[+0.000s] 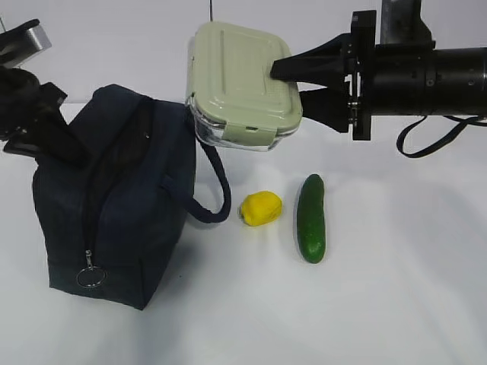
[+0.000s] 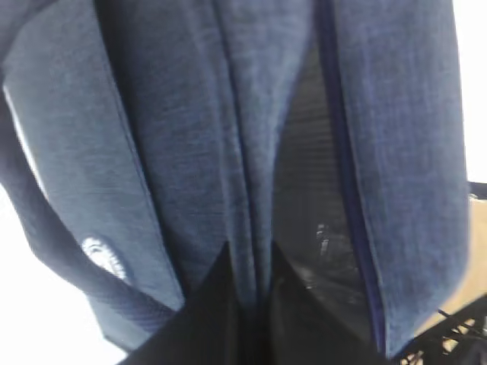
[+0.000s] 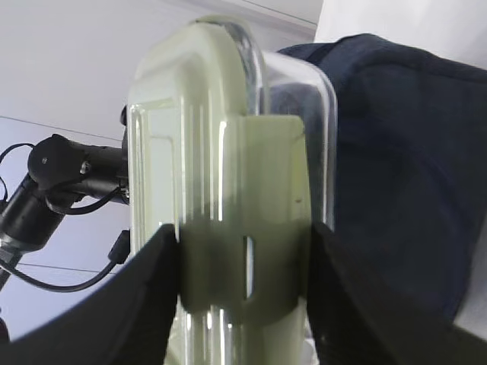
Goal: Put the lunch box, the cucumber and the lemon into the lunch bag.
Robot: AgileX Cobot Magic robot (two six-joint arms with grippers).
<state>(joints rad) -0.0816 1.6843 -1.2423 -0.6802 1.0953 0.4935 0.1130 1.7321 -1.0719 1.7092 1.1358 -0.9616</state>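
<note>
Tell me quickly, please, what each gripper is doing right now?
Left gripper: closed, pinching the lunch bag fabric.
Right gripper: closed on the lunch box, held in the air.

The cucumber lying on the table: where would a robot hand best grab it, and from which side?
Probably around its middle, coming straight down from above. The cucumber lies flat on the table, its length running toward the camera, so fingers could close across its narrow width. The lemon sits apart on its left, leaving room on both sides.
</note>
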